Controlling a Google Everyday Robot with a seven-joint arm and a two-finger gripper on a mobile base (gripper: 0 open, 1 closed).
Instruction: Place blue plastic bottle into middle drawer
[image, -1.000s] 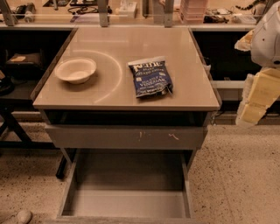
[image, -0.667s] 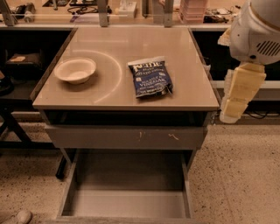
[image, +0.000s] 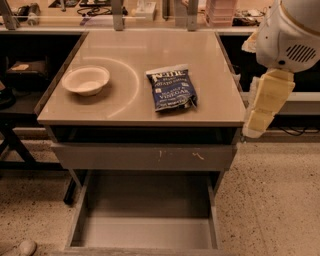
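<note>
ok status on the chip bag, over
Gripper above table height, off the table, right side. Blue chip bag flat on top, untouched. Grey drawer open below. White bowl apart, left.

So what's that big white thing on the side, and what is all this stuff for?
The white and cream thing on the right is a robot arm. Its bottom end is the claw, the part it grabs things with. Right now the claw hangs above and beside the right edge of the table, apart from the things on it. There is only one picture, taken by one camera looking down at the table from the front. On the table a white bowl sits on the left and a crinkly blue chip bag lies near the middle. Lower down, an open drawer is pulled out toward the camera. The robot's job is to put the blue chip bag into that drawer. It has not picked the bag up yet.
</note>
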